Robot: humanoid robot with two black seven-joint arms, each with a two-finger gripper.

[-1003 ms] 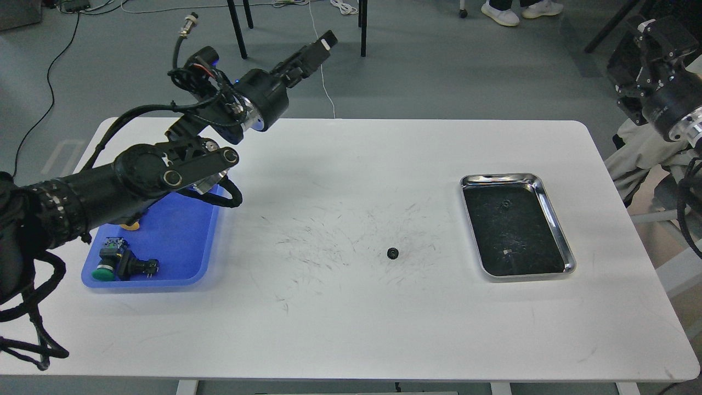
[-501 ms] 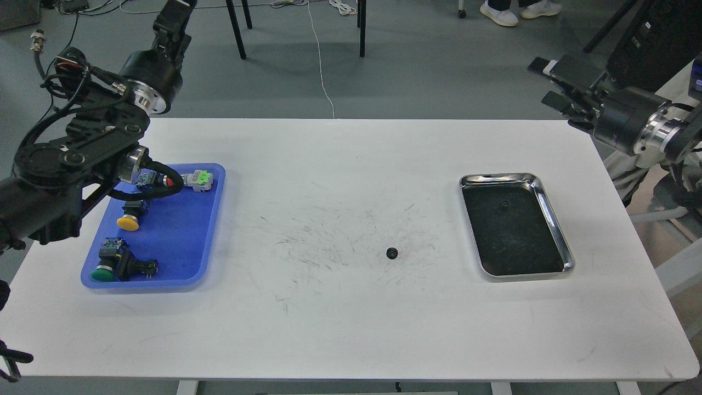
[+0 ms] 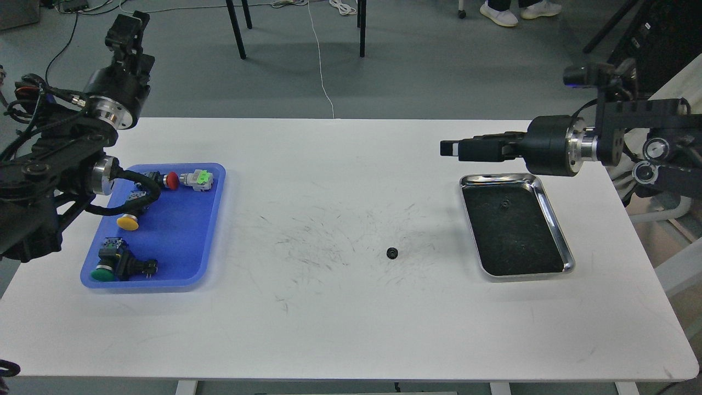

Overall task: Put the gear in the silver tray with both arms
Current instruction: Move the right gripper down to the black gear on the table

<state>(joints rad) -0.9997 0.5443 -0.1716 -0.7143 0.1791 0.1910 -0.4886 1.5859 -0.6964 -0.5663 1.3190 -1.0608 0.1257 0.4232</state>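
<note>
A small black gear (image 3: 391,253) lies on the white table (image 3: 351,329), right of centre and left of the silver tray (image 3: 555,216). The tray's dark bottom holds another small dark gear (image 3: 503,206) near its far end. My right gripper (image 3: 451,149) points left, slanting down above the table just beyond the tray's far left corner. Its two fingers look apart and empty. My left gripper (image 3: 128,30) is raised at the far left, behind the table's back edge, pointing up and away. It is seen small and dark, so its fingers cannot be told apart.
A blue plastic tray (image 3: 211,230) at the left holds several push-button switches with yellow, green and red caps, and a green connector. My left forearm hangs over its far left corner. Chair legs and cables stand on the floor behind the table.
My left arm has swung back from over the table's far middle to the far left. My right arm has come in from the right edge to above the silver tray's far corner.
</note>
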